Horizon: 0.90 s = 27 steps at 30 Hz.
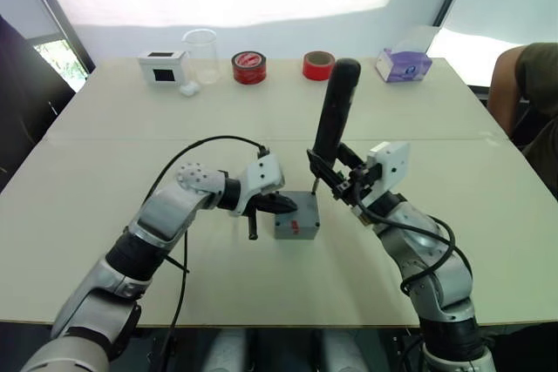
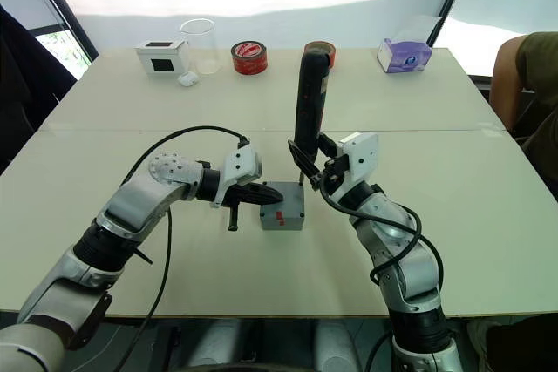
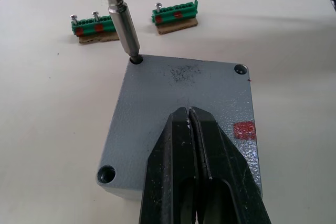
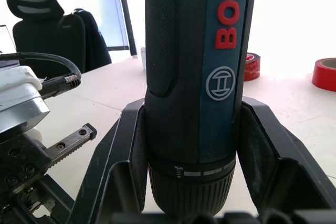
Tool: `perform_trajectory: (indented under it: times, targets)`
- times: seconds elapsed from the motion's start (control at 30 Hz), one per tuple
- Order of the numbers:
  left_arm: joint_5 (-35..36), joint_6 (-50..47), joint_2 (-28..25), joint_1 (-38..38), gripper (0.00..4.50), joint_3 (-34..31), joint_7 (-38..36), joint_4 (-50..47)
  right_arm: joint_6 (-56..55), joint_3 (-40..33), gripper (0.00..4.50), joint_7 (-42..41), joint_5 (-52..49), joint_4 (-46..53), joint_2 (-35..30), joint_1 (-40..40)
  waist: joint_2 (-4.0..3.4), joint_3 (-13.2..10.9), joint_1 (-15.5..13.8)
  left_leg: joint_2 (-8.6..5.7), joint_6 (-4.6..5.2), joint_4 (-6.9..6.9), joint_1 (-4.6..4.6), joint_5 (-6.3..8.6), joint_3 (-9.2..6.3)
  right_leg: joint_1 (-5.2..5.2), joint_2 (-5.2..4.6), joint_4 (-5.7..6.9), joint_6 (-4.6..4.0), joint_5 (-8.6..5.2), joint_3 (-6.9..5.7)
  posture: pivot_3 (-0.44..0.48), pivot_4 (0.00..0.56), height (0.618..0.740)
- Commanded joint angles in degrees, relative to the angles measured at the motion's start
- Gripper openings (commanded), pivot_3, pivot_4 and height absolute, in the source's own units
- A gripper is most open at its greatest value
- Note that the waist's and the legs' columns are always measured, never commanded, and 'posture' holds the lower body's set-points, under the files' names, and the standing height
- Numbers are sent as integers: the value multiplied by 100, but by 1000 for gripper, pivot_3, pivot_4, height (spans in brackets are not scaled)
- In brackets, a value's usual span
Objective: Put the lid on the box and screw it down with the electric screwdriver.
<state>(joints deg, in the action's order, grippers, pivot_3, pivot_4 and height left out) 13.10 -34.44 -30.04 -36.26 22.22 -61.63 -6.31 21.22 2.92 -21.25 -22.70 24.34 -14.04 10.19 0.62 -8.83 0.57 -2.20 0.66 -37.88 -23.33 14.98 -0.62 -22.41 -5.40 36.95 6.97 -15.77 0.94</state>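
Driving a corner screw: right gripper (image 1: pixel 336 182) clamps the upright electric screwdriver (image 1: pixel 335 109), closed left gripper (image 3: pixel 191 145) pins the lid (image 3: pixel 181 108) on the box (image 1: pixel 296 216) mid-desk; a tilted bit could slip out.

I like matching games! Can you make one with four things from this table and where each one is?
Things:
1. lid
2. electric screwdriver
3. tissue box
4. glass beaker

Places:
A. held upright in the right tool
B. far edge, beside the white box
C. on the box, under the shut left tool
D. far right corner of the table

Pairs: 1-C, 2-A, 3-D, 4-B
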Motion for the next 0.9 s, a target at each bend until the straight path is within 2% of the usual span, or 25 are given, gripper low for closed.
perform_trajectory:
  times: [0.03,0.9]
  targets:
    - [-118,-32,-72,102,0,104,-11,40,393,246,1766,-25,232,-553,-116,-259,2,5,0,0,0,0,0,0,0,0,0,0,0,0,0,0,150,740]
    - [-106,-77,-80,156,0,110,10,-14,403,195,1766,-16,147,-405,-98,-217,13,60,1,0,1,23,6,2,-8,9,-17,-25,-7,-4,-4,0,150,740]
